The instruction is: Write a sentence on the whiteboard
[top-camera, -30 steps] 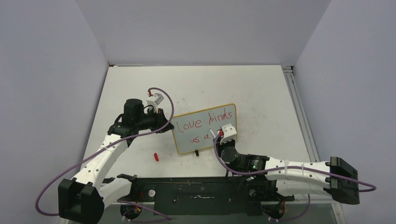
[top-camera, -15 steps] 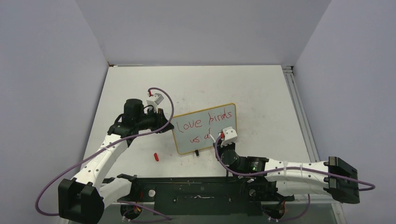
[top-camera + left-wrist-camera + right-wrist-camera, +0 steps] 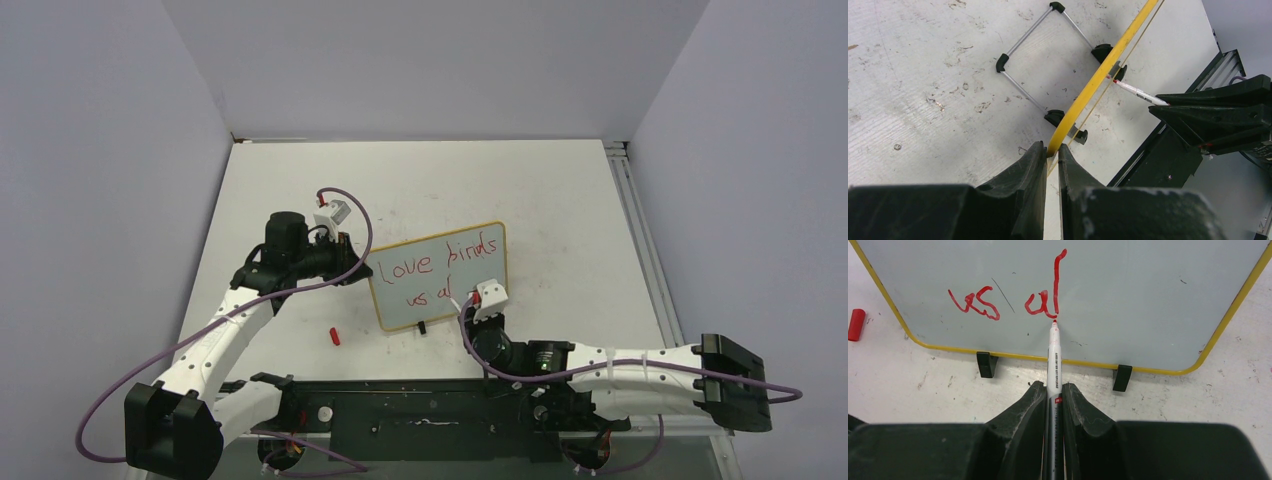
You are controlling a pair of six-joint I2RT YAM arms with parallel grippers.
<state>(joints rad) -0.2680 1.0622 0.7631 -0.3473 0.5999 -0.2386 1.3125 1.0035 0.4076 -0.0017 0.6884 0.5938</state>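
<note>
One yellow-framed white whiteboard (image 3: 392, 298), central on the scuffed white table (image 3: 560, 190), is clamped at its left edge by the left gripper (image 3: 1050, 150). One white red-tipped marker (image 3: 1054, 347), pinched in the right gripper (image 3: 1054, 390), is touched to two-line red handwriting (image 3: 435, 265).

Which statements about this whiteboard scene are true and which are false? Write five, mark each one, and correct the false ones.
1. The right gripper is shut on a marker whose tip is at the foot of the last red stroke. True.
2. The left gripper hangs open above the table. False: it is shut on the edge of the whiteboard.
3. The sentence is written in blue. False: it is red.
4. A red cap lies on the table, off the board. True.
5. The whiteboard lies flat on the table. False: it stands propped on its black feet.
</note>
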